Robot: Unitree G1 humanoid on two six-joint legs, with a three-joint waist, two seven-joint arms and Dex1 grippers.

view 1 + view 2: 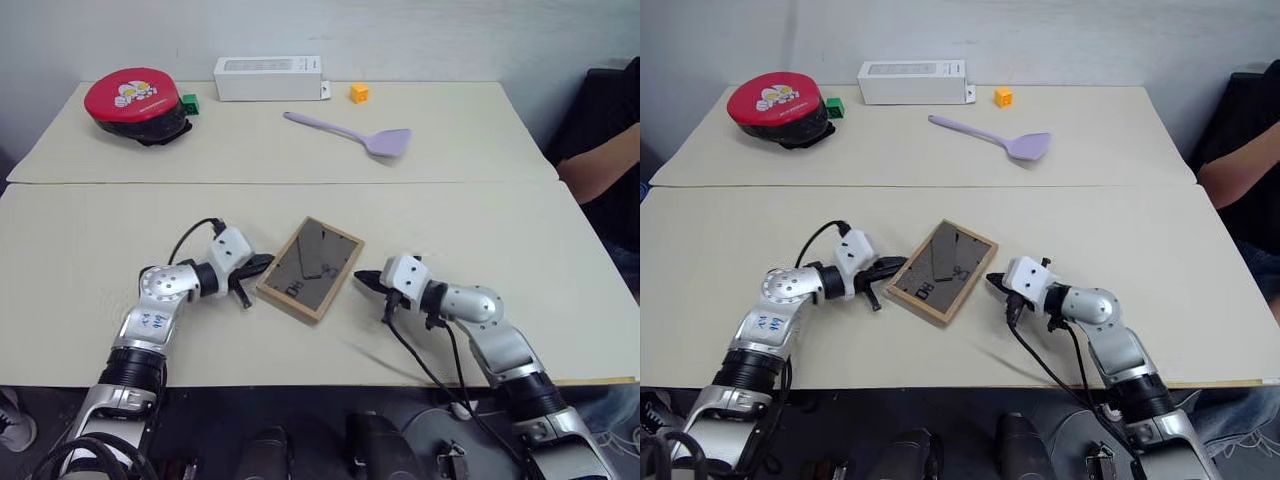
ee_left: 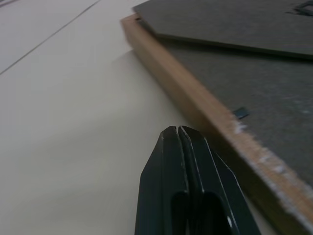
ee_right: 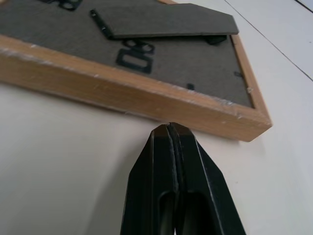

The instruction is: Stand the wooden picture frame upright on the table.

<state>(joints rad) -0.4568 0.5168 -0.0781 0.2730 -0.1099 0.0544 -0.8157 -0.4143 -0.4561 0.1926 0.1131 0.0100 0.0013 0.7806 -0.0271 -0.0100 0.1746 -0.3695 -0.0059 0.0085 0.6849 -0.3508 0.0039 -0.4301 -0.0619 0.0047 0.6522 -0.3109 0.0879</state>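
The wooden picture frame lies flat on the near section of the table, dark back and fold-out stand facing up. My left gripper is shut, its tip right at the frame's left edge. My right gripper is shut too, its tip at the frame's right edge. In the left wrist view the closed fingers lie beside the light-wood rim. In the right wrist view the closed fingertips almost touch the frame's side. Neither gripper holds anything.
On the far section lie a red round lidded item, a small green block, a long white box, an orange cube and a lilac spatula. A person's arm shows at the right edge.
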